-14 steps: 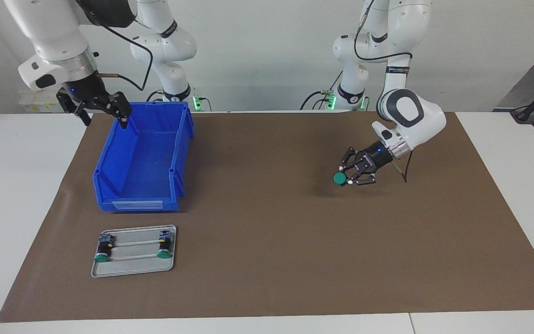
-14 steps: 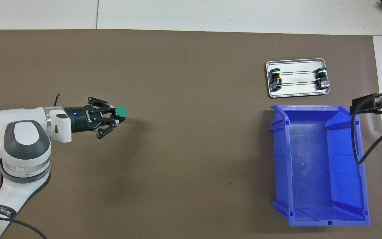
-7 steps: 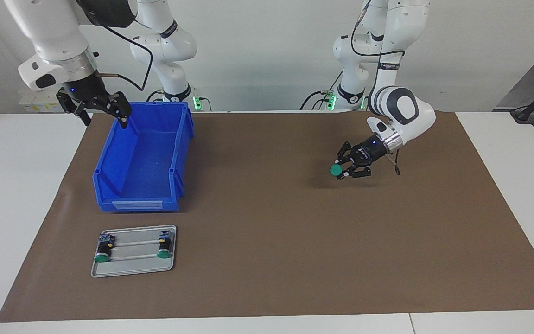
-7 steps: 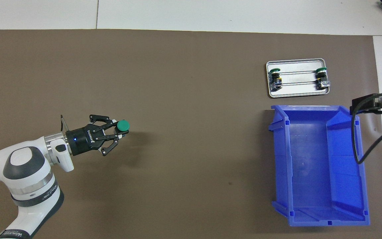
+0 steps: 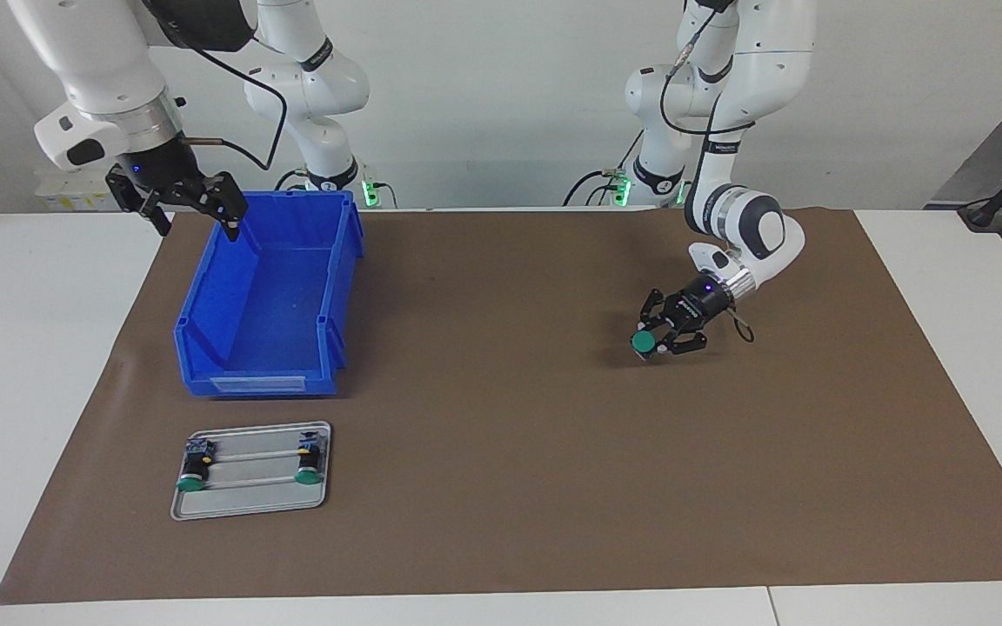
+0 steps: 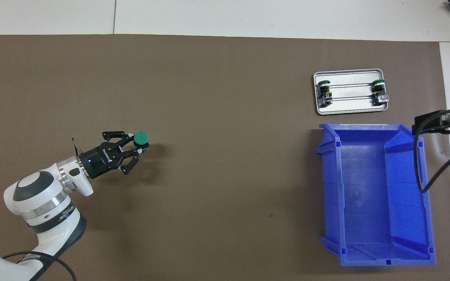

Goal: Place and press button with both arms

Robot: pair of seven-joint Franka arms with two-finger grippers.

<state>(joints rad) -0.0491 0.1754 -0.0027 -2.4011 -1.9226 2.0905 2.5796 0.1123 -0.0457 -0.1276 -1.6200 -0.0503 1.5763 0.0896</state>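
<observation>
A white bench [image 5: 49,348] carries a brown mat [image 5: 510,452] under a pale wall. The landmark is the blue bin [image 5: 270,296]. Well away from it, toward the left arm's end, the left pincer [image 5: 653,335] grips the button [image 5: 642,342], green cap outward, low over the mat. The right pincer [image 5: 192,209] waits with fingers spread wide, empty, over the bin's rim.

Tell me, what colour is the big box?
The big box is bright blue, clearest from the overhead view.
</observation>
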